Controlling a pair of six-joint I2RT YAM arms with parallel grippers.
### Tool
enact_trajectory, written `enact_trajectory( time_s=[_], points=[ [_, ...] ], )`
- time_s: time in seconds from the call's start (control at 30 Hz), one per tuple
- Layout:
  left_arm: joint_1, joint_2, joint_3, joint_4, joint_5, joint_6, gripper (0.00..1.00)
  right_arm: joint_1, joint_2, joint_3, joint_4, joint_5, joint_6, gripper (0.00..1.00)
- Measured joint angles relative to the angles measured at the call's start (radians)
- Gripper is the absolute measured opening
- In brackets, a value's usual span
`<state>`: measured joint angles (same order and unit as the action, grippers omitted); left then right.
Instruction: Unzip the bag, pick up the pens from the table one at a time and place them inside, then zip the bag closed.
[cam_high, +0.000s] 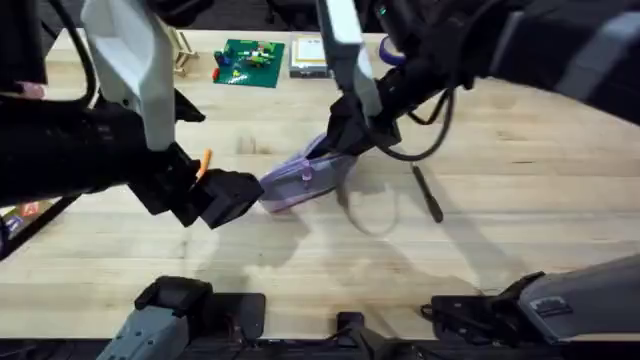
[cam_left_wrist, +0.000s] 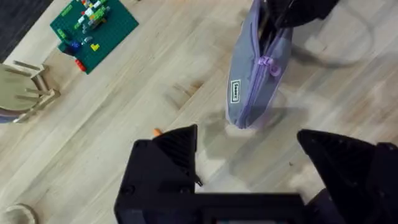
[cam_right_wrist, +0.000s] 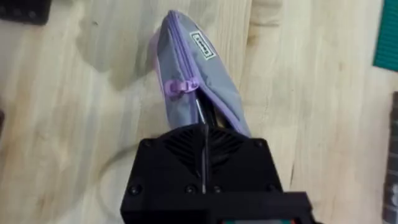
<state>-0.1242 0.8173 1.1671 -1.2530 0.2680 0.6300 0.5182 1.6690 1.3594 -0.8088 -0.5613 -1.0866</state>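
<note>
Lavender pouch (cam_high: 300, 180) lies on wooden table (cam_high: 520, 200), near middle, partly unzipped: zipper pull (cam_right_wrist: 177, 87) sits midway along zip, end nearest right gripper gaping.

Right gripper (cam_high: 345, 130) is on that open end of pouch; fingers pressed together, pinching a thin pen.

Left gripper (cam_high: 215, 195) hovers just beside other end of pouch, fingers (cam_left_wrist: 177, 146) spread wide, holding nothing.

Orange pen (cam_high: 204, 163) lies on table beside left gripper, mostly hidden by it.

Black pen (cam_high: 428, 194) lies on table on right-gripper side of pouch, well apart from it.

Green brick plate (cam_high: 249, 62) at far table edge, beyond pouch.
</note>
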Motion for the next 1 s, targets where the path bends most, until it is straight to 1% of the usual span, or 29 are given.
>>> enact_trajectory(
  time_s=[0.27,0.57,0.73,0.83,1.0],
  points=[
    [0.000,0.000,0.000,0.000,0.000,0.000,0.994,0.000,0.121,0.000,0.029,0.000,-0.044,0.031],
    [0.000,0.000,0.000,0.000,0.000,0.000,0.994,0.006,0.160,0.000,0.091,-0.001,-0.049,0.032],
    [0.000,0.000,0.000,0.000,0.000,0.000,0.993,0.055,0.202,0.000,0.093,0.006,-0.051,0.032],
    [0.000,0.000,0.000,0.000,0.000,0.000,0.993,0.089,0.216,0.000,0.097,0.041,-0.051,0.032],
    [0.000,0.000,0.000,0.000,0.000,0.000,0.993,0.123,0.216,0.000,0.098,0.108,-0.051,0.033]
  ],
)
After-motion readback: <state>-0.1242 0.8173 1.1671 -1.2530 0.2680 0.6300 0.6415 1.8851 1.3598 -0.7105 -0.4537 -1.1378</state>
